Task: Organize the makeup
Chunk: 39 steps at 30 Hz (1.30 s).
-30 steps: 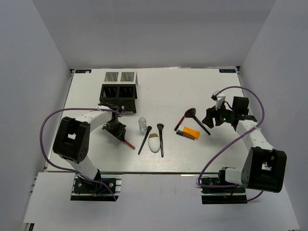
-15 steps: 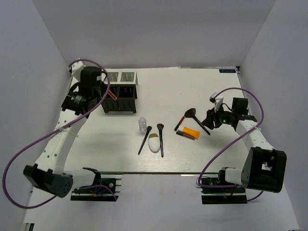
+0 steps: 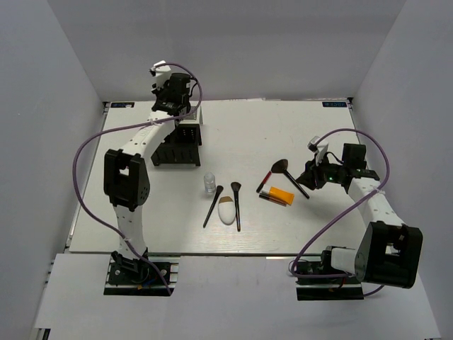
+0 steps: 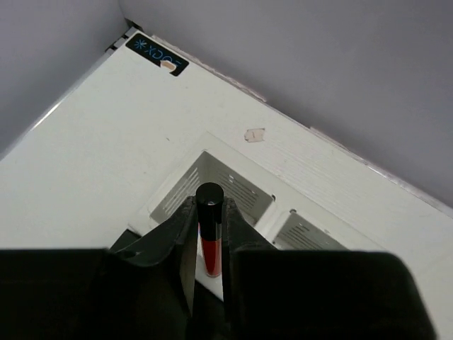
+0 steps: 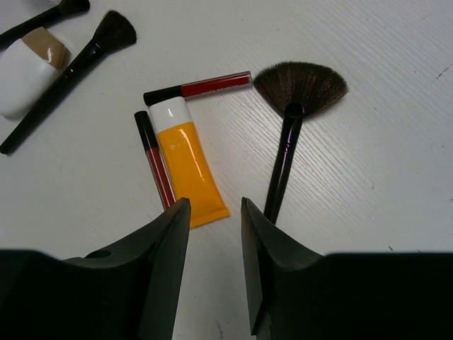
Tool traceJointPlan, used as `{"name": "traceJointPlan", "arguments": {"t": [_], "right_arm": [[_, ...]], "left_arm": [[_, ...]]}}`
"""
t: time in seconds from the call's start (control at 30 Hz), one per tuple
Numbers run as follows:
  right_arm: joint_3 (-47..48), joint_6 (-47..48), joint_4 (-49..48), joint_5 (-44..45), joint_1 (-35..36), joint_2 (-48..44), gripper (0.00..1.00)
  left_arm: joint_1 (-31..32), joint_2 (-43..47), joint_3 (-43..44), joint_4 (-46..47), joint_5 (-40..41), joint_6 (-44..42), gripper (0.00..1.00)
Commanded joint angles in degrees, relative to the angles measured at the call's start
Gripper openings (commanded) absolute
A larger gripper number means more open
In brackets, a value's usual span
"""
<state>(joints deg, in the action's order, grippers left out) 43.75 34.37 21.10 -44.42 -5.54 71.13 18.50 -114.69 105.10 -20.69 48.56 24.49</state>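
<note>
**Stick Pinched Over the Box, Parted Fingers by the Fan Brush**

At the left gripper (image 4: 209, 212): nearly closed, clamped on a slim red-black stick (image 4: 209, 248) held upright, with a glossy round black cap on top and a translucent red barrel below. Directly underneath, a pale perforated compartment of the box (image 4: 241, 190), near the far left corner of the smooth white table (image 4: 92, 134).

At the right gripper (image 5: 214, 212): parted about halfway, with nothing between the matte dark fingers (image 5: 159, 262). Just ahead, the flat crimped end of the orange, white-capped tube (image 5: 185, 166). Close beside one finger, the thin glossy handle of the fan brush (image 5: 297, 88), brown bristles splayed wide. Alongside the tube, a second stick (image 5: 156, 166); across its cap, a third stick (image 5: 202, 86). Farther off, the egg-shaped white sponge (image 5: 25, 67) with a tan tip, between two round-tipped black brushes (image 5: 71, 60). Near the table's middle, the tiny clear bottle (image 3: 209, 183).
</note>
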Motion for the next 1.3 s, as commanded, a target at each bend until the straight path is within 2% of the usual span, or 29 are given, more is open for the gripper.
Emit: {"name": "traceJointPlan", "arguments": {"t": [0.0,0.2,0.37,0.4,0.43,0.5,0.53,0.77,0.83,0.93,0.97,1.0,1.03,1.07,1.17,1.2,1.27], "right_arm": [[1.6,1.2,1.5,-0.8,0.1,-1.8,0.41],[0.5,1.6,1.7,0.1,-0.1,-2.1,0.41],[1.5,0.9,1.7,0.0,0.0,-0.7,0.46],[1.9,0.8,1.7,0.0,0.1,-0.5,0.49],[2.2,1.0,1.7,0.0,0.0,-0.2,0.52],[3.2,1.0,1.9,-0.1,0.1,0.4,0.56],[3.5,1.0,2.0,-0.3,0.1,0.6,0.56],[5.4,0.4,2.4,-1.2,0.4,2.0,0.58],[5.5,0.3,2.3,-1.1,0.4,1.7,0.58],[5.3,0.2,2.5,-1.1,0.4,1.2,0.57],[5.2,0.2,2.5,-1.3,0.5,1.1,0.54],[5.0,0.5,2.6,-1.5,0.8,1.0,0.52],[4.9,0.8,2.8,-1.6,1.0,0.9,0.51],[4.9,0.8,3.0,-1.9,1.3,0.9,0.49],[5.0,-0.3,2.5,-1.2,2.4,1.4,0.48],[5.1,-1.7,2.1,-0.7,2.6,1.6,0.48],[5.1,-3.4,0.0,2.1,3.6,2.3,0.50]], "left_arm": [[-0.3,-0.2,4.3,9.8,5.6,-6.0,0.03],[-0.8,-4.1,7.0,9.5,5.1,-8.1,0.05],[-0.8,-4.9,4.5,8.1,5.2,-6.1,0.13],[-1.4,-4.8,4.1,7.3,5.0,-5.7,0.16],[-1.4,-4.9,3.6,7.1,4.7,-5.2,0.27],[-1.4,-4.8,3.3,6.5,3.9,-4.6,0.38],[-1.4,-4.8,3.1,6.3,3.7,-4.4,0.48],[-1.4,-3.9,2.7,5.2,2.6,-3.6,0.64],[-1.4,-3.0,2.7,5.0,2.2,-3.1,0.64],[-0.8,0.9,1.6,4.0,-1.7,-2.7,0.50],[-0.7,2.4,0.4,3.8,-3.7,-2.7,0.36],[-0.7,5.7,-0.8,3.6,-6.2,-3.0,0.27],[-0.1,7.6,-2.1,3.4,-12.5,-3.2,0.18],[-0.1,9.6,-5.3,2.9,-15.2,-3.2,0.06],[-0.1,18.4,-13.8,0.5,-25.2,-0.2,0.01],[-0.1,20.9,-16.5,0.0,-27.9,1.2,0.03],[0.4,28.9,-22.7,1.4,-38.4,1.4,0.15]]}}
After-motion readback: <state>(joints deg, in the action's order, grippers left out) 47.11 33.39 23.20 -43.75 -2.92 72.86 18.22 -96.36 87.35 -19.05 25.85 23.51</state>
